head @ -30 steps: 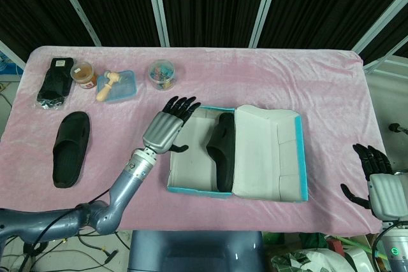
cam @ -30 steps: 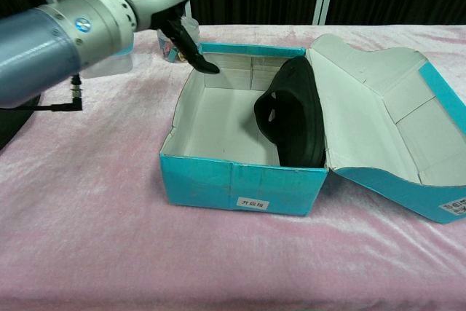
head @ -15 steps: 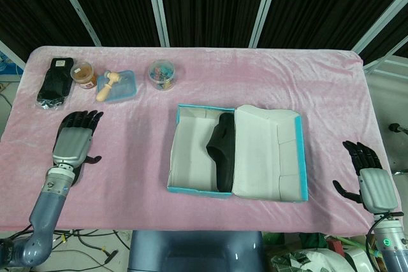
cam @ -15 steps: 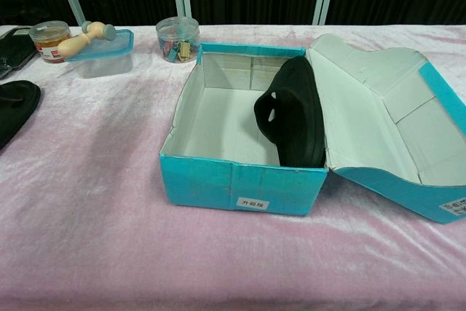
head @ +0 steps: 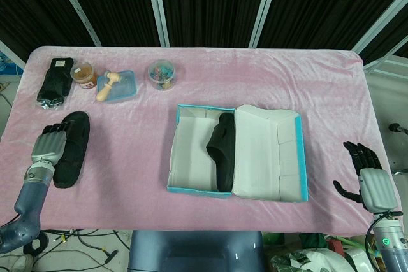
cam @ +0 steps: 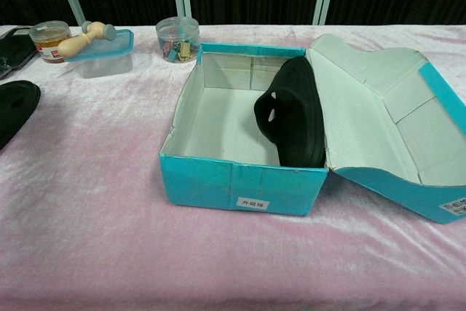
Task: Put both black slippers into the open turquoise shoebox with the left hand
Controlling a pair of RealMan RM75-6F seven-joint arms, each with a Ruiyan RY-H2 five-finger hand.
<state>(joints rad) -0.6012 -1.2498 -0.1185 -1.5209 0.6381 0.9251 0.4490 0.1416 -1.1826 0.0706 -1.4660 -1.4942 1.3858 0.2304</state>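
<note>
The open turquoise shoebox [head: 191,190] [cam: 240,180] stands mid-table with its lid [head: 268,151] folded out to the right. One black slipper [head: 222,151] [cam: 295,118] leans on edge inside it, against the right wall. The other black slipper [head: 75,148] [cam: 16,103] lies flat near the table's left edge. My left hand [head: 50,141] lies on that slipper's left side with its fingers bent down over it; whether it has a grip does not show. My right hand [head: 373,179] hangs off the table's front right corner, fingers spread, holding nothing.
At the back left are a black packet [head: 53,81], a small clear-lidded jar [head: 83,73] [cam: 52,40] with orange contents, a blue tub with a wooden piece on it [head: 118,85] [cam: 102,49] and a clear tub of coloured clips [head: 162,74] [cam: 178,38]. Pink cloth covers the table.
My left hand went from the shoebox's left wall to the table's left side and now lies on the loose slipper. My right hand shifted slightly nearer the table edge.
</note>
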